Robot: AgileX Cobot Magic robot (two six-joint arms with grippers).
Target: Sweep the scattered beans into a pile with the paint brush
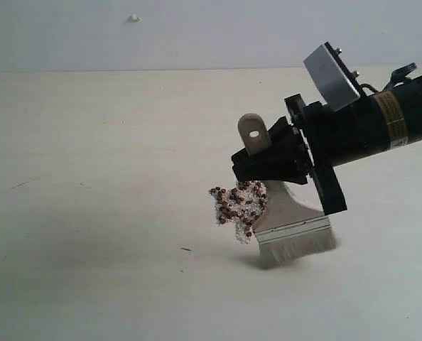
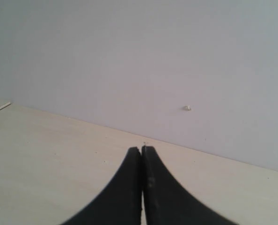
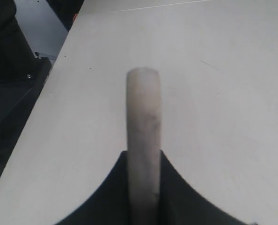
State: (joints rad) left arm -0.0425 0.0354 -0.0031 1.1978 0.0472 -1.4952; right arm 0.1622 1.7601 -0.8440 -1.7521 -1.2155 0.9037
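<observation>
Exterior view: pale table (image 1: pixel 90 227) fills most of the frame, grey-white wall (image 1: pixel 197 35) across the top; the action sits right of ctr.
right gripper (image 1: pixel 264 160): black, comes in from the right edge on a dark arm w/ a yellow label; jaws narrow, clamped on the brush handle, one each side.
paint brush (image 1: pixel 289 207): right of ctr, tilted, handle toward upper left, head toward lower right.
handle (image 1: pixel 253 133): pale cream, rounded end w/ hole pokes out above the gripper; in the right wrist view it runs up the middle btwn two black fingers (image 3: pixel 186 197).
ferrule (image 1: pixel 295 229): silver band, slanted, just under the cream shoulder.
bristles (image 1: pixel 296 250): whitish, tips down on the table, soft shadow beneath.
beans (image 1: pixel 232 207): tiny, reddish-brown, mixed w/ white grains; near frame ctr, just left of the brush head.
pile (image 1: pixel 241 197): one compact, ragged clump; its right edge meets the brush shoulder in the frame, real contact can't be told.
dark speck (image 1: pixel 186 249): lower ctr, apart from the clump, too small to ID.
left gripper (image 2: pixel 142 151): seen in the left wrist view; black jaws pressed together tip to tip, table below, wall beyond.
white dot (image 2: pixel 187 108): small mark on the wall, right of ctr in the left wrist view.
dark gear (image 3: pixel 12 56): upper left of the right wrist view, past the table edge.
</observation>
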